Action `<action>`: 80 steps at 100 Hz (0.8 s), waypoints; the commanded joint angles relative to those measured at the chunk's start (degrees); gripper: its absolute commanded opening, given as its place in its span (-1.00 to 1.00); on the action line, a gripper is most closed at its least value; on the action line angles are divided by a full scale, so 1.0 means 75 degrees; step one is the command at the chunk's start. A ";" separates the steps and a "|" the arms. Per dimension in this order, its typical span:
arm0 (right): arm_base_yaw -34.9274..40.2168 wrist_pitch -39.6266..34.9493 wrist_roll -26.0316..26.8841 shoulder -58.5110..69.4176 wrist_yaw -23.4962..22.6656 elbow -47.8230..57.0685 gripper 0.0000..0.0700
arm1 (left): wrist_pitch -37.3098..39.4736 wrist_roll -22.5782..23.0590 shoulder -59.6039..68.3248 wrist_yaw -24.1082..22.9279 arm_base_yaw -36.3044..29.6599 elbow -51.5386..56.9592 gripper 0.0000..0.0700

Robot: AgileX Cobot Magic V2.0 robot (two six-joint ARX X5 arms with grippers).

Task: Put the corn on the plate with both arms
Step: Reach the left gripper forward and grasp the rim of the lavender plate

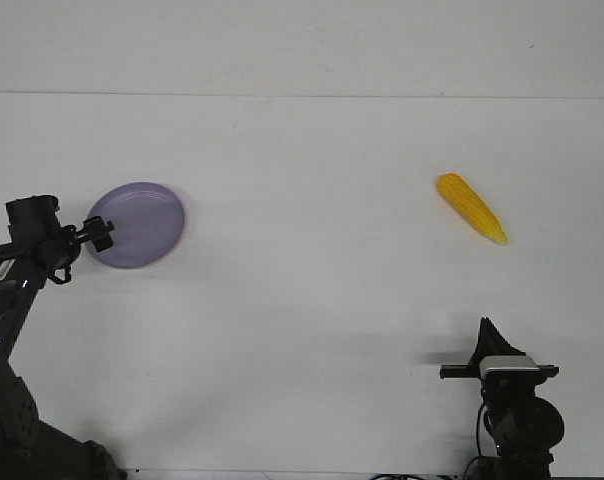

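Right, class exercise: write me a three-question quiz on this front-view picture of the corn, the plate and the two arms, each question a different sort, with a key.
1. True or false: the corn lies on the plate.
2. Multiple choice: the left gripper is (A) at the plate's near-left rim, (B) over the corn, (C) out of view.
3. Fill in: the right gripper stands nearer the ____ than the plate.

Key
1. False; the corn lies on the bare table, far right of the plate.
2. A.
3. corn.
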 commanded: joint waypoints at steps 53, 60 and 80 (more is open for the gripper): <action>0.0000 0.0079 0.0079 0.0003 -0.0003 -0.0026 -0.95 | 0.0973 -0.0108 0.1035 0.0408 -0.0058 0.0172 -0.98; 0.0000 0.0079 0.0079 0.0003 -0.0003 -0.0029 -0.95 | 0.0927 -0.0108 0.1032 0.0472 -0.0064 0.0172 -0.98; 0.0000 0.0079 0.0079 0.0003 -0.0003 -0.0026 -0.95 | 0.0574 -0.0230 0.0207 0.1827 -0.0050 0.0172 -0.98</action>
